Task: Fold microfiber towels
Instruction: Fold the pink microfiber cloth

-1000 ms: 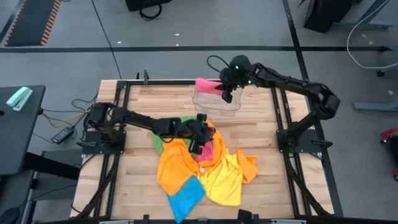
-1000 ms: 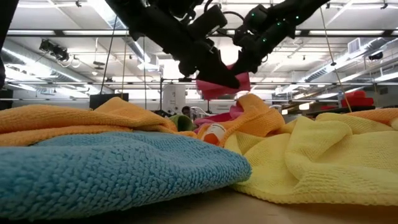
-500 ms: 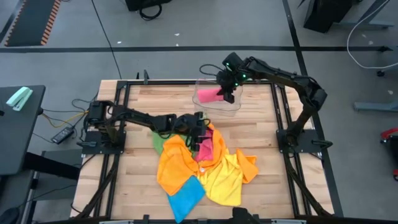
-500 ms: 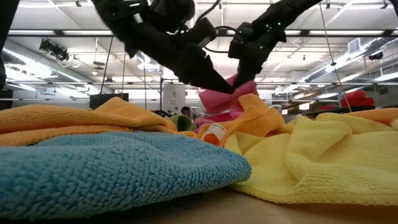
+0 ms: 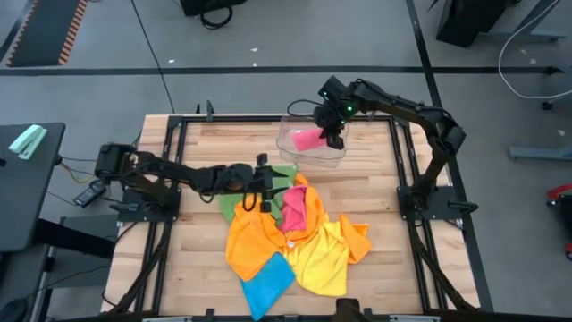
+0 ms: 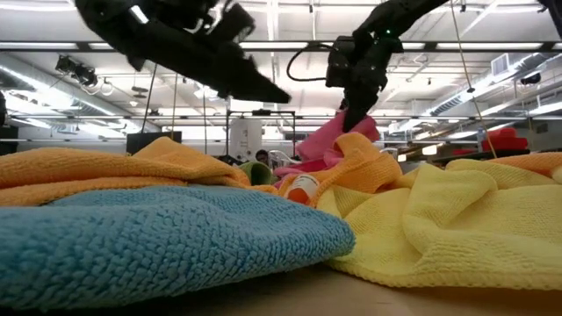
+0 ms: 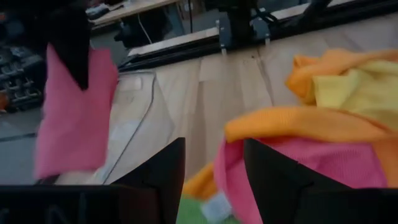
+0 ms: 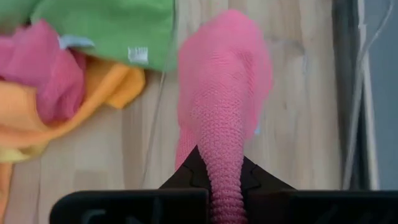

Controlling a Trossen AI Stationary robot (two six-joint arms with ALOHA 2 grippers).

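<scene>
The right gripper (image 5: 334, 136), clenched on a folded pink towel (image 5: 309, 139), has lowered it into the tray (image 5: 290, 154) by the tabletop's far edge; the left gripper (image 5: 260, 186), part-open, is drawing back over the pile (image 5: 290, 234).

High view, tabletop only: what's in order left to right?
Left gripper → pink towel held in the shut right gripper over the clear tray → orange towel corner at the pile's right edge.

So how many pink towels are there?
2. One pink towel hangs from the right gripper over the clear tray; another pink towel lies in the pile. More may hide underneath.
</scene>
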